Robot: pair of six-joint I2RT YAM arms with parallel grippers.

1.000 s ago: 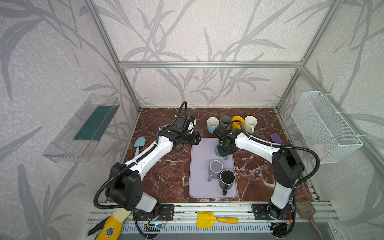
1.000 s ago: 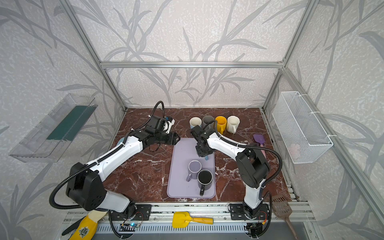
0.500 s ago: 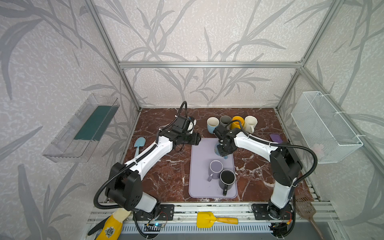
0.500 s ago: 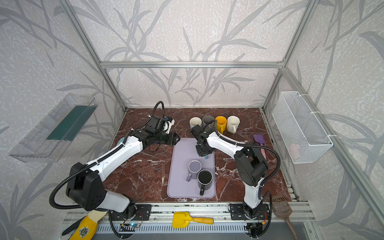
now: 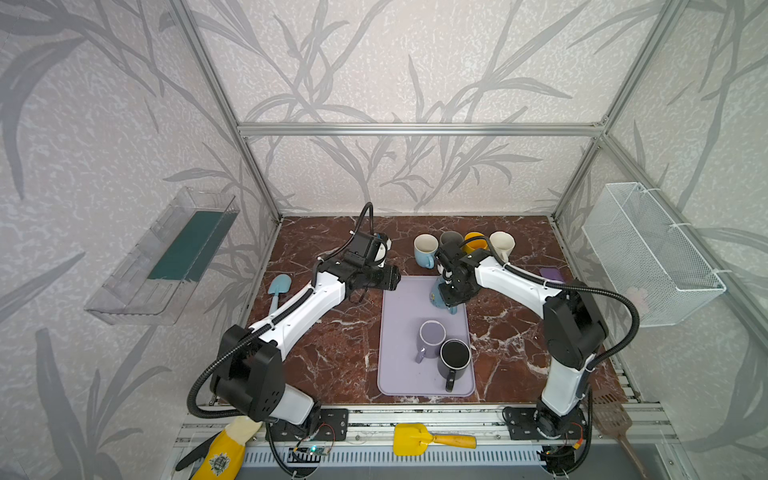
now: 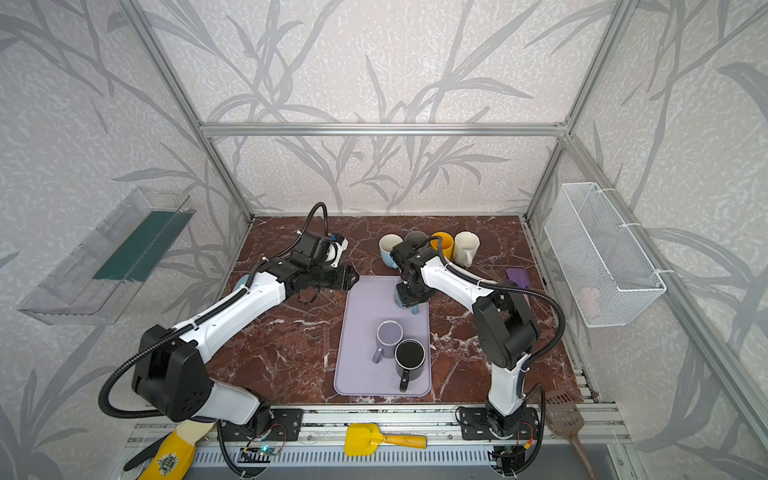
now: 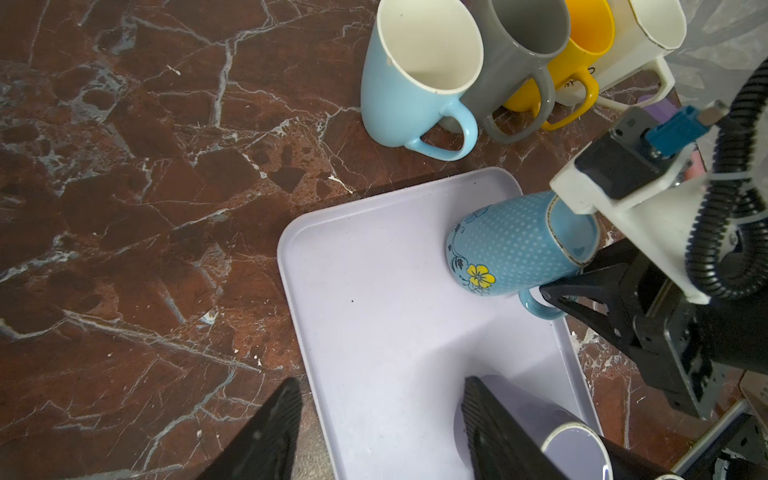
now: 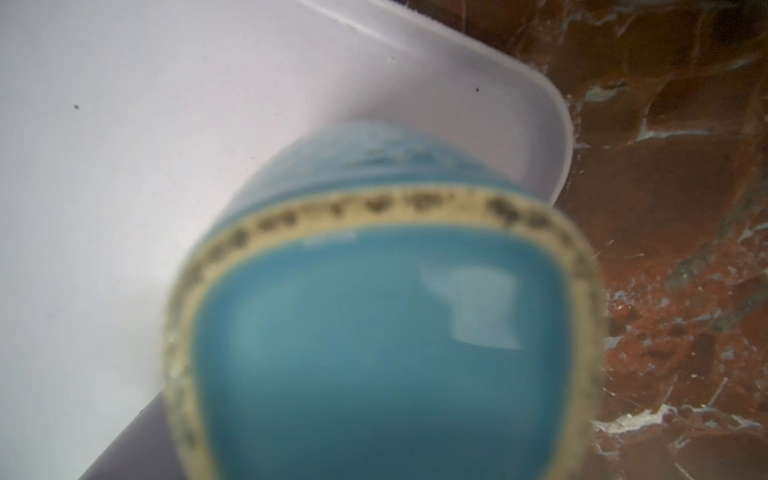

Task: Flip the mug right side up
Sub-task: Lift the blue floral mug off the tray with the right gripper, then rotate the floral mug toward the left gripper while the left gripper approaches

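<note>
Two narrowed jaws of the right gripper (image 5: 449,296) are pinching the blue mug (image 7: 507,249) at its base; it is staying as before, mouth down, on the far right corner of the lilac tray (image 7: 353,291). The left gripper (image 7: 380,386) is hanging wide open over the far left corner; four mugs (image 7: 399,91) are crowding behind the tray.

Left arm (image 5: 299,311) raised and forward, left fingers (image 7: 270,436) apart; right arm (image 5: 511,282) inward, wrist down, right fingers (image 7: 590,299) close together.
</note>
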